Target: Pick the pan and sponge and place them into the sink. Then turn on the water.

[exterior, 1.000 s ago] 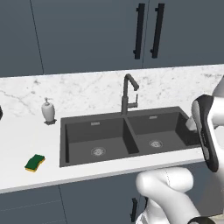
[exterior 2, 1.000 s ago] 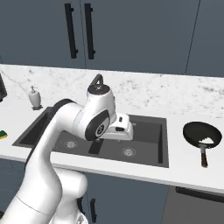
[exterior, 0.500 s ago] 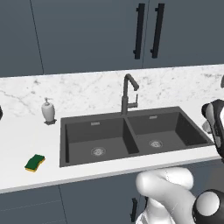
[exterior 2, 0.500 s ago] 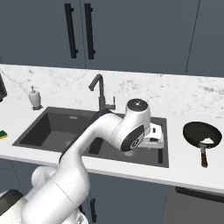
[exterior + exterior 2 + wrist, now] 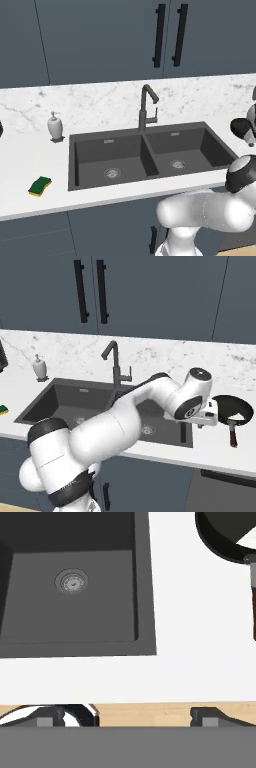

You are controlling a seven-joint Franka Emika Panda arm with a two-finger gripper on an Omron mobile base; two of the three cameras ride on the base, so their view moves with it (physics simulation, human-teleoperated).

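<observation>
The black pan (image 5: 233, 409) lies on the white counter right of the sink (image 5: 60, 404), its reddish handle (image 5: 232, 434) pointing to the counter's front edge. My gripper (image 5: 206, 420) hangs just left of the pan, above the counter strip beside the right basin. In the hand view its fingertips (image 5: 210, 714) stand wide apart, open and holding nothing, with the pan (image 5: 223, 538) at top right and the right basin's drain (image 5: 72, 581) at upper left. The green and yellow sponge (image 5: 40, 186) sits on the counter left of the sink (image 5: 110, 150). No water runs from the faucet (image 5: 145, 107).
A white soap dispenser (image 5: 55, 126) stands behind the sink's left corner. Dark cabinet doors with black handles (image 5: 169, 35) hang above the marble backsplash. My white arm (image 5: 125, 421) arches over the right basin.
My arm has swung to the right, from above the sink's middle to the counter beside the pan. Pan and sponge have not moved.
</observation>
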